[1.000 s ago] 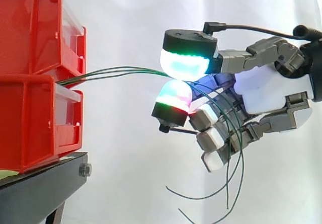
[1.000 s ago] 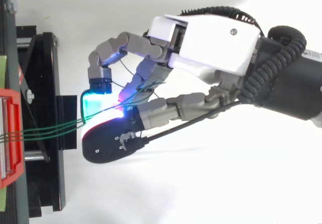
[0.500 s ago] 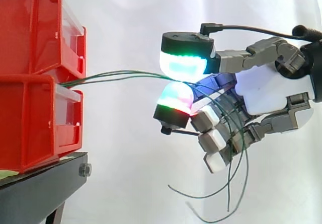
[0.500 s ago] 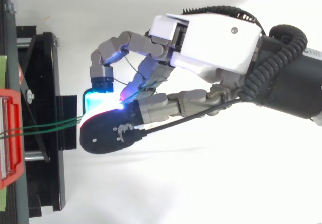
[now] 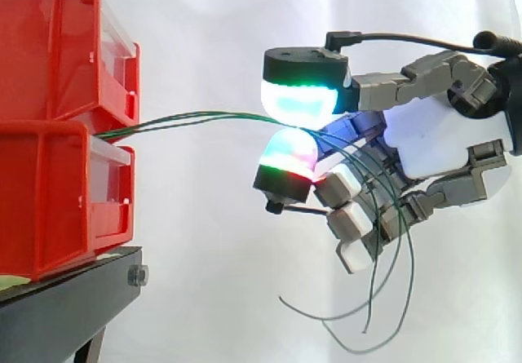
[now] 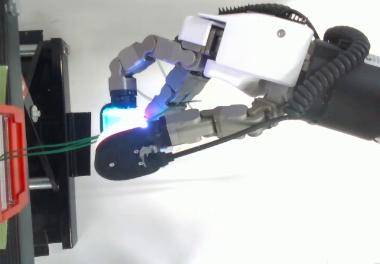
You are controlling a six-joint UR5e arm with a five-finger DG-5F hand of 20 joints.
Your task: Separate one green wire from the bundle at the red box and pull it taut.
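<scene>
Backdrop: white curtain (image 5: 204,37) behind the red box (image 5: 49,135).
Wires: green wires (image 5: 196,118) run from the box into the hand (image 5: 432,147), ends dangling.
Hand: pads (image 5: 298,102) pinch several wires together.
Your move: shed all but one, then pull level.

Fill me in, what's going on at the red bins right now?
The robot hand is pinching green wires between two glowing pads. The wires run from between the two stacked red bins on the black stand across to the hand, and their loose ends dangle below it. Several strands seem to reach the pinch, so one wire is not clearly separated, and the span bows slightly rather than running taut.
</scene>
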